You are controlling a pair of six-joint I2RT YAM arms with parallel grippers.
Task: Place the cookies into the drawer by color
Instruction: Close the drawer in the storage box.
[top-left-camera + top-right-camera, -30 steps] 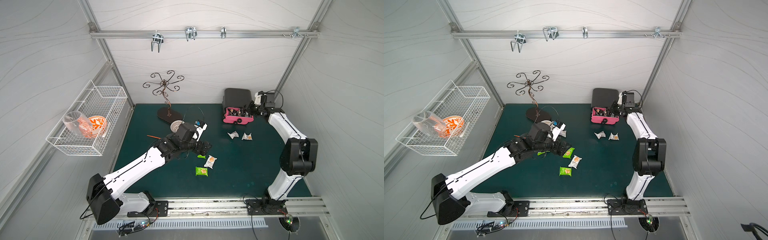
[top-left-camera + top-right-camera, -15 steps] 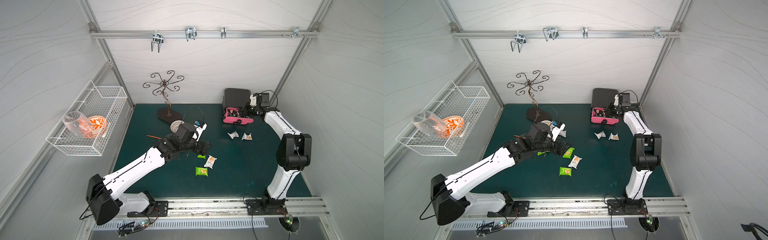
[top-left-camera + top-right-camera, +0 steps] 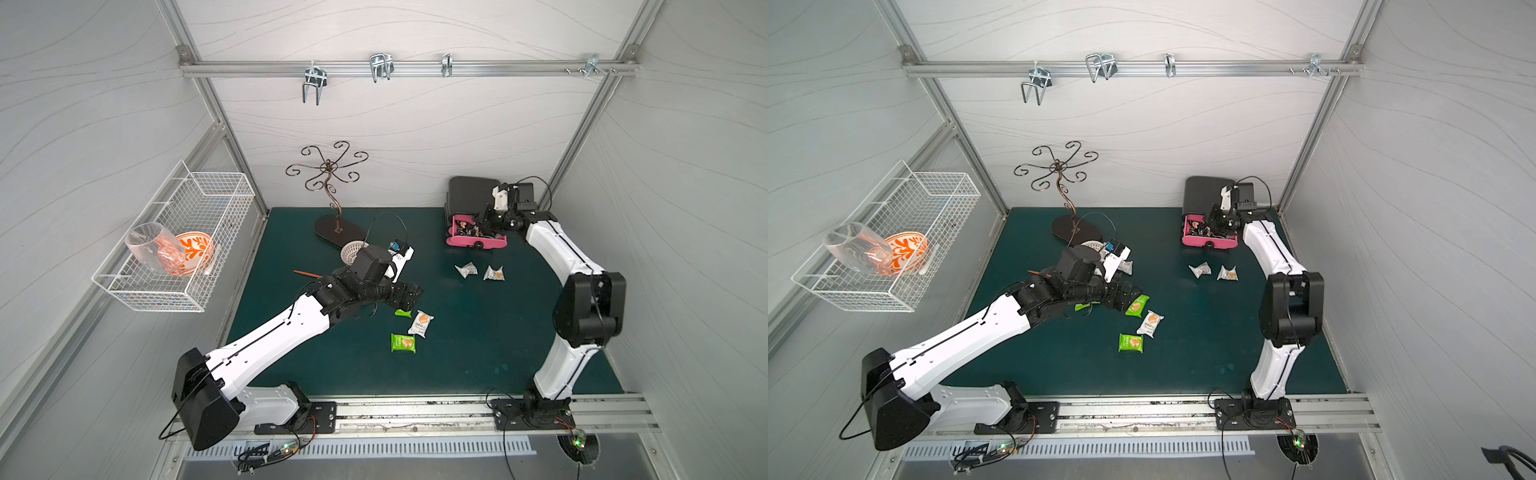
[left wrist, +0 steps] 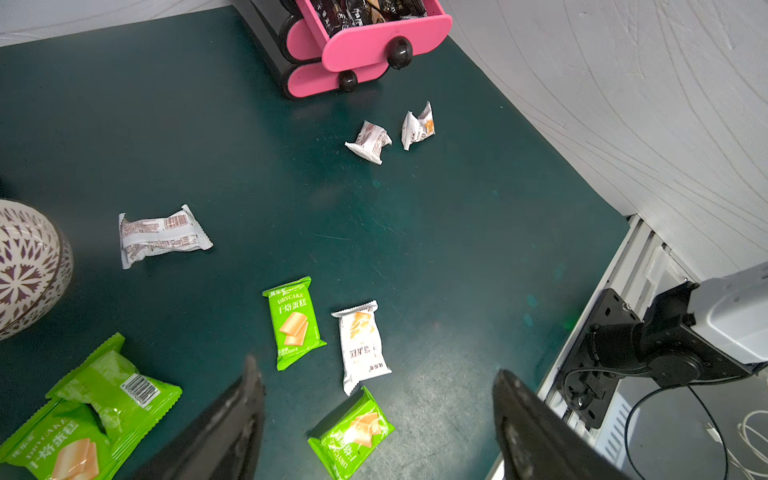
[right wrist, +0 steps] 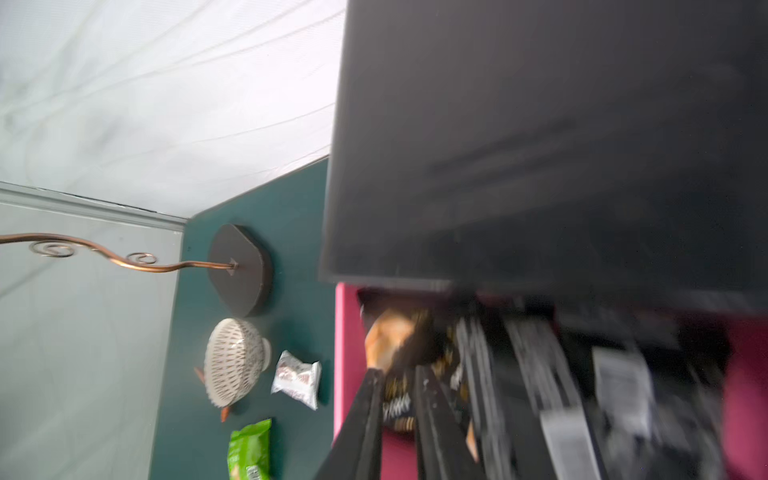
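Observation:
The drawer (image 3: 476, 242), hot pink with a round black knob, stands pulled out of its black chest (image 3: 471, 195) and holds several black cookies (image 4: 365, 8). My right gripper (image 5: 399, 374) reaches into it, its fingers narrowly apart with a black cookie (image 5: 397, 409) between them; that view is blurred. My left gripper (image 4: 374, 370) hangs open and empty above the mat's middle. Below it lie green cookies (image 4: 294, 322) (image 4: 351, 432) and a white cookie (image 4: 362, 347). More green ones (image 4: 91, 411) lie beside it. Two crumpled white cookies (image 3: 466, 270) (image 3: 493, 273) lie in front of the drawer.
A copper scroll stand (image 3: 328, 183) and an upright patterned bowl (image 3: 353, 251) stand at the back left, with another white cookie (image 4: 160, 235) near the bowl. A wire basket (image 3: 178, 245) with a glass and an orange bowl hangs on the left wall. The metal rail (image 3: 415, 411) runs along the front.
My right gripper has swung left from beside the chest to over the open drawer, its jaws parting slightly. The left arm has not moved.

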